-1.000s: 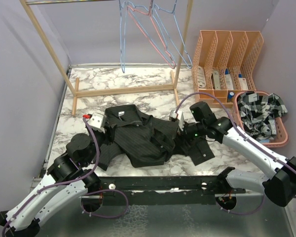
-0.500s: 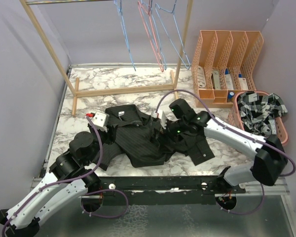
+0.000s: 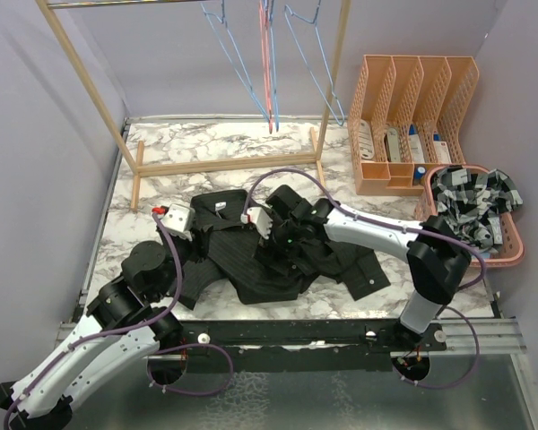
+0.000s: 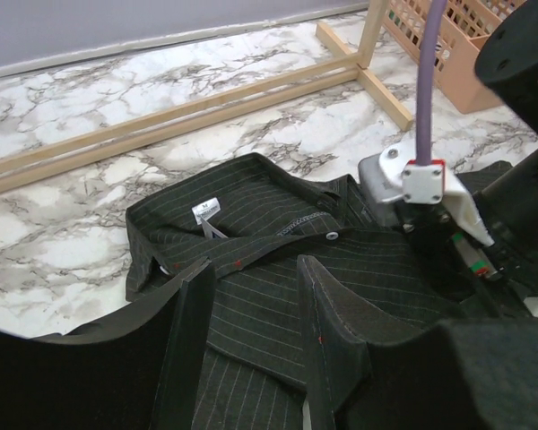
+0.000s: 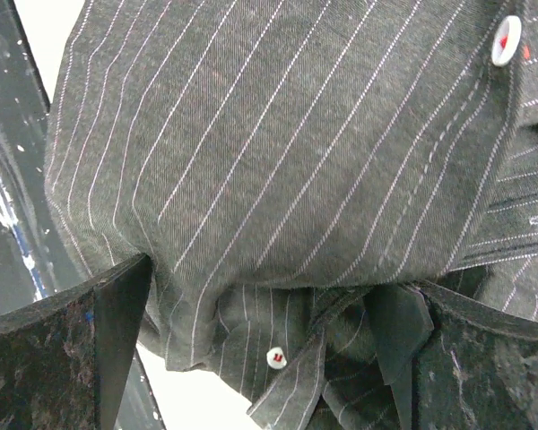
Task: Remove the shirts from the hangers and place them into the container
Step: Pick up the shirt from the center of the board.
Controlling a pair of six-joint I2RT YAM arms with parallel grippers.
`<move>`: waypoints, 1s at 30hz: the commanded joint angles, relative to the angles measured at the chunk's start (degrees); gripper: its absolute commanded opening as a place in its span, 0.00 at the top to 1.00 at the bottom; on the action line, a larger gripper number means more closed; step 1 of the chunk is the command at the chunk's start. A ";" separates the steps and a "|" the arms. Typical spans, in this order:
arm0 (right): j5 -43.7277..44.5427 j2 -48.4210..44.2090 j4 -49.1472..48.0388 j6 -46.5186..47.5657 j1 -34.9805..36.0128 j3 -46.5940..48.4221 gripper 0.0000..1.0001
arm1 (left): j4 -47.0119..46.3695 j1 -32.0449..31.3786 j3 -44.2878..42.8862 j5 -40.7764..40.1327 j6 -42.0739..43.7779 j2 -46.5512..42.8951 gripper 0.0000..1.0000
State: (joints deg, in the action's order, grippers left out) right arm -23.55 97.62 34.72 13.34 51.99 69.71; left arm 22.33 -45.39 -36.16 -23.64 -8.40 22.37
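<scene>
Top external view, left to right: left gripper [image 4: 255,269] sits over the collar end of the black pinstriped shirt [image 3: 242,269], fingers part-way apart, nothing visibly pinched; shirt lies crumpled on the marble table [image 3: 206,152], already off its hanger; right gripper [image 5: 269,296] is spread wide, straddling a bunched fold mid-shirt, likely lining up a grab; basket [image 3: 511,255] at far right, well apart, holds the checked shirt [image 3: 471,202]

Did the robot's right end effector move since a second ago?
Yes. The right end effector slid left across the black pinstriped shirt, farther from the salmon-pink lattice plastic basket.
</scene>
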 commanded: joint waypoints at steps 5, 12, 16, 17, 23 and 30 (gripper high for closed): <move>3.03 6.86 -0.90 1.06 2.06 1.71 0.02 | -0.96 0.03 0.56 -1.57 0.23 -2.34 0.56; 3.65 6.46 1.67 3.98 2.12 1.05 0.82 | -0.83 -0.01 0.66 -1.60 0.15 -1.90 0.56; 3.62 0.70 2.76 3.63 -0.98 -1.15 0.99 | -0.88 0.02 0.74 -1.74 0.06 -1.82 0.56; 2.84 -1.69 3.10 3.09 -3.14 -1.64 0.99 | -0.87 0.03 0.69 -1.70 0.06 -1.81 0.55; -6.18 -18.12 9.16 0.59 -28.19 0.81 0.99 | -0.90 0.01 0.90 -1.97 -0.12 -1.72 0.55; 15.58 -32.80 11.38 -3.90 -36.91 15.94 0.99 | -1.34 0.01 0.93 -1.18 -0.12 -0.56 0.55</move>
State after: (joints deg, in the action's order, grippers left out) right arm -20.10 70.46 43.75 13.17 15.64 74.89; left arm 22.33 -45.39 -35.53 -24.10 -8.45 21.02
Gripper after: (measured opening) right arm 0.025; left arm 0.445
